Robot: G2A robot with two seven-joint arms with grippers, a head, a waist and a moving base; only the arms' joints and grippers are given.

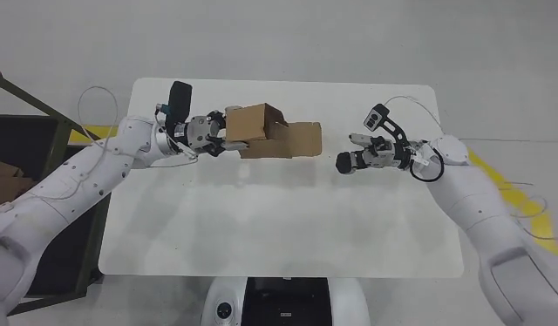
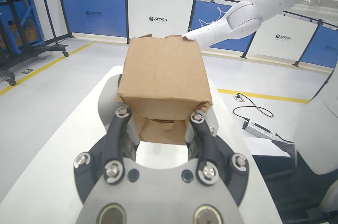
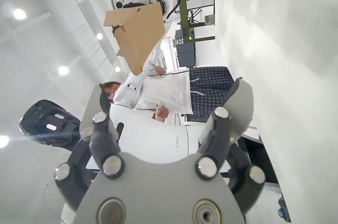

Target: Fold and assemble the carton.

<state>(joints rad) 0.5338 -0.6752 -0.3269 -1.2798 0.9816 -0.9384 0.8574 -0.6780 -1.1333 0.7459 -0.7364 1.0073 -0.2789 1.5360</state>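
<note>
Presently: brown cardboard carton [image 1: 261, 125], part-formed, far flap splayed, clasped at one end by left gripper [image 1: 216, 139]; right gripper [image 1: 343, 162] spread, empty. Next, likely: right gripper presses that flap shut.

A brown carton [image 1: 272, 132] is held over the far middle part of a white tabletop [image 1: 279, 230]. The left pincer [image 1: 225, 139] grips one end of it and blocks that side. An open gap separates the carton's other end from the right pincer [image 1: 349, 151], whose fingers are spread. The near half of the tabletop is bare surface.
</note>
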